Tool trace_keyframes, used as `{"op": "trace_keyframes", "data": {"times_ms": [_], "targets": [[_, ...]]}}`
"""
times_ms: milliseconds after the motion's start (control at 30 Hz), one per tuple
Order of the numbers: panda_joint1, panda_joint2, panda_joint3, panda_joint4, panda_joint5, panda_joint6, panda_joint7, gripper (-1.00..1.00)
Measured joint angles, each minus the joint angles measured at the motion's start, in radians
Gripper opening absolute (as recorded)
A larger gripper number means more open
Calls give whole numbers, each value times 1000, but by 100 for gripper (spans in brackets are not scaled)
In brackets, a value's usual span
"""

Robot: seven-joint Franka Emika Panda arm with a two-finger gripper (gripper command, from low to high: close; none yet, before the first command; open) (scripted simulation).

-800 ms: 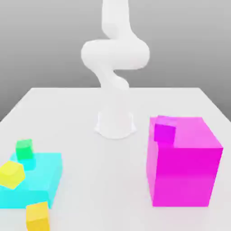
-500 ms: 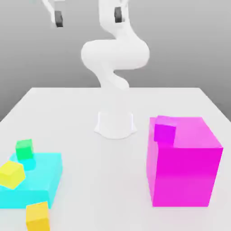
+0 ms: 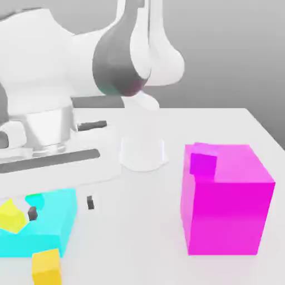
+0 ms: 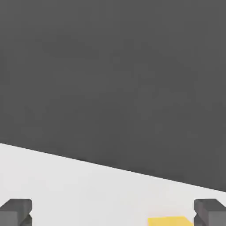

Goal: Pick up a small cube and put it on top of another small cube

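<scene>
Hovering with my gripper [image 3: 61,207] spread wide and empty, I see the small yellow cube [image 3: 13,216] tilted on the cyan block [image 3: 50,234] just beside my fingertips [image 3: 90,204].

You can't see most of the cyan block's [image 3: 53,222] far side in the exterior view: the arm's hand [image 3: 55,139] sits in front of it and covers its back edge. The yellow cube on the block [image 3: 11,216] is cut by that view's left edge and overlapped above by the hand. The orange-yellow cube [image 3: 46,267] in front of the block runs off the bottom edge. One dark fingertip [image 3: 91,203] shows clear; the other [image 3: 32,212] is partly lost against the cyan.

In the hand view, both fingertips [image 4: 16,211] are clipped by the frame's border, and you get only a thin strip of a yellow cube [image 4: 170,221], so you can't tell which one it is.
</scene>
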Motion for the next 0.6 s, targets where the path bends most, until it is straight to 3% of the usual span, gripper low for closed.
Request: {"op": "trace_keyframes", "data": {"times_ms": [200,333,367,600], "targets": [[-49,182,-21,-11,-40,85,-93,0],[-114,326,52,18,34,188,-162,0],[-127,349,67,24,48,205,-173,-100],[-126,347,66,23,46,201,-172,-100]]}}
